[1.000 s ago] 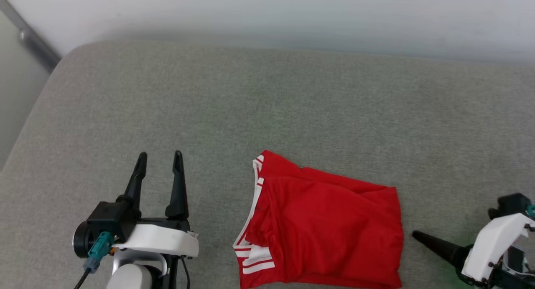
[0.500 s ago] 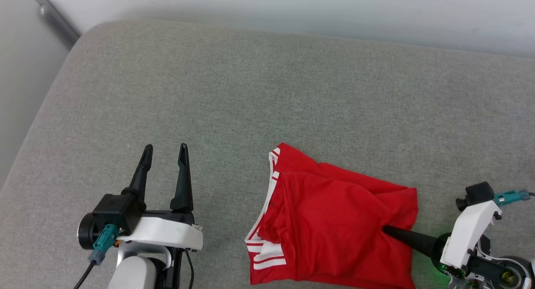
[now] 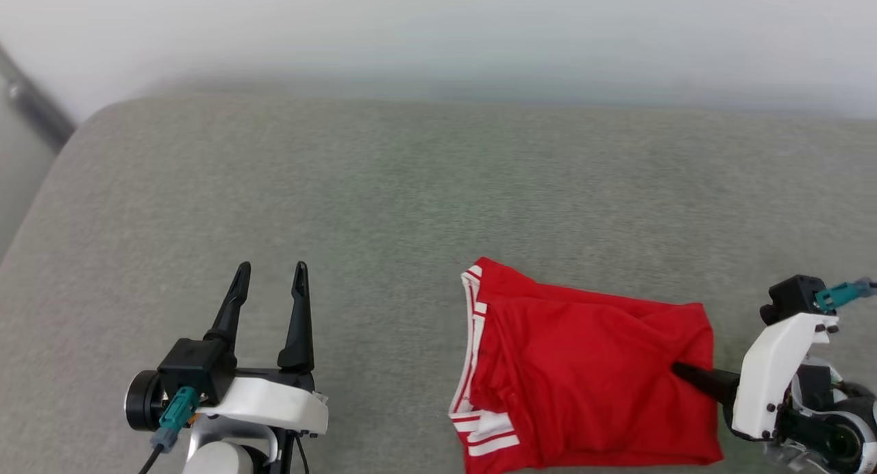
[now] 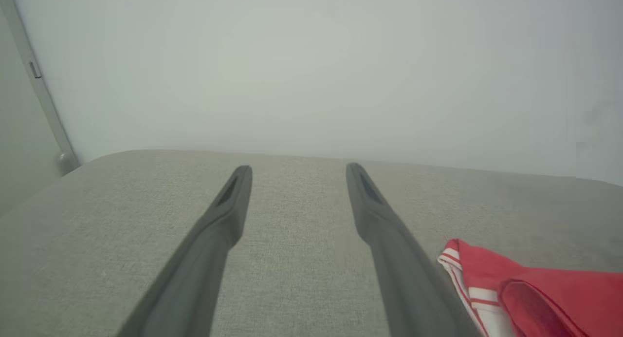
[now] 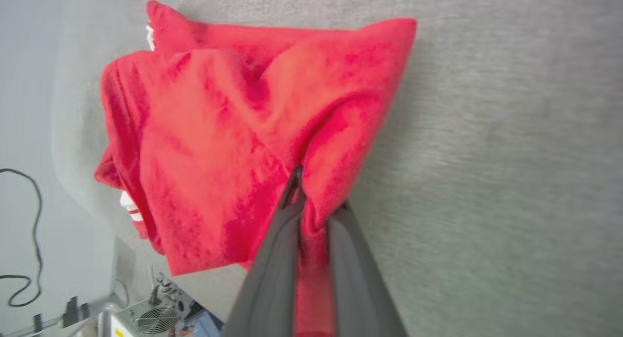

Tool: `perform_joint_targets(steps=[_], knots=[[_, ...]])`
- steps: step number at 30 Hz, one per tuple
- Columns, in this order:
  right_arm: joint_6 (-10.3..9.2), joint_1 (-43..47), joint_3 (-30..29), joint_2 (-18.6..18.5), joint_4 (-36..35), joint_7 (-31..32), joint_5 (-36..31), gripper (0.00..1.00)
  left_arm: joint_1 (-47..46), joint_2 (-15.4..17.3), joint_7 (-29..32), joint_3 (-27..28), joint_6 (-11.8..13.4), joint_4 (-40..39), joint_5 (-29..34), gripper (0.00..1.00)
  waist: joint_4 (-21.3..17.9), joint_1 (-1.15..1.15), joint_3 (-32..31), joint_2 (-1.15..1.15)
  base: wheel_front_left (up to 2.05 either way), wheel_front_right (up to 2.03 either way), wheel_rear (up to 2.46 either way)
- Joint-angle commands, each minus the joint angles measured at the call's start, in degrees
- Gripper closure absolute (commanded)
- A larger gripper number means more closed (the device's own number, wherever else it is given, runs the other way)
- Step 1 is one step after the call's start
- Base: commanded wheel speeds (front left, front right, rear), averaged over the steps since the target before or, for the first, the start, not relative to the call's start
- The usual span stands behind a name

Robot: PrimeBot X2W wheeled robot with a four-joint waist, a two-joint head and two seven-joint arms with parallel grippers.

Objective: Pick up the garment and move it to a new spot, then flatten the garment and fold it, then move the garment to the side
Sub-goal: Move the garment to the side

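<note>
Right gripper (image 5: 317,191) is pinching the right edge of the garment (image 3: 589,378), which is lying, seemingly folded, on the grey cushion (image 3: 342,186). Left gripper (image 3: 268,272) is idling, fingers spread. Likely moving it aside; that needs a firm grip.

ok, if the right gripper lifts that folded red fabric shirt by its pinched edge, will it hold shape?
Probably not: the red fabric shirt bunches into creases around the right gripper, so it likely drapes and unfolds. It looks thin, so probably light. On the grey woven cushion, dragging may wrinkle it rather than slide.
</note>
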Motion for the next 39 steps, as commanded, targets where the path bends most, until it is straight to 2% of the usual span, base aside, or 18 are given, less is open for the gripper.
perform_joint_targets(steps=[1,6,12,18,24,32,37,38,39], knots=[[-0.02,-1.2,0.8,-1.5,0.1,-0.6,-2.1,1.00,0.7,0.2,-0.1,-0.2,-0.1,-0.3,0.4,0.00,-4.3,0.00,-1.5,0.00,0.00,0.00,0.00],[-0.02,-3.7,2.5,-4.0,2.3,-1.6,-7.4,1.00,0.5,0.2,-0.1,-0.9,-0.5,-1.5,1.0,0.00,-11.3,0.00,-0.6,0.00,0.00,0.00,0.00],[-0.02,-9.4,2.9,-5.8,6.1,-3.5,-11.0,1.00,-2.0,0.1,0.2,-2.7,-1.3,-3.6,1.8,0.00,-18.8,0.00,4.0,0.00,0.00,0.00,0.00],[-0.02,-16.1,1.2,-8.4,11.8,-8.4,-14.8,1.00,-6.0,1.6,2.3,-4.4,-2.5,-6.3,2.9,0.00,-23.7,0.00,10.8,0.00,0.00,0.00,0.00],[-0.03,-23.4,-3.7,-10.6,18.6,-15.6,-18.0,1.00,-11.3,3.5,4.9,-5.8,-3.4,-9.5,4.4,0.00,-24.7,0.00,18.1,0.00,0.00,0.00,0.00],[-0.04,-30.5,-11.0,-14.5,25.5,-22.1,-23.0,1.00,-16.6,5.7,7.2,-6.6,-4.2,-14.0,5.9,0.00,-23.5,0.00,25.7,0.00,0.00,0.00,0.00],[-0.03,-33.2,-13.7,-12.0,29.5,-26.8,-24.9,1.00,-17.5,6.2,7.8,-7.2,-4.0,-15.8,6.3,0.00,-23.1,0.00,27.8,0.00,0.00,0.00,0.00],[-0.03,-33.6,-14.1,-11.6,30.5,-27.9,-25.7,0.91,-17.5,6.2,7.9,-7.3,-4.0,-16.0,6.3,0.00,-23.0,0.00,28.0,0.00,0.00,0.00,0.00],[-0.03,-33.9,-14.3,-11.3,31.4,-29.0,-26.4,0.74,-17.5,6.2,8.0,-7.3,-4.0,-16.0,6.2,0.00,-22.9,0.00,28.1,0.00,0.00,0.00,0.00]])
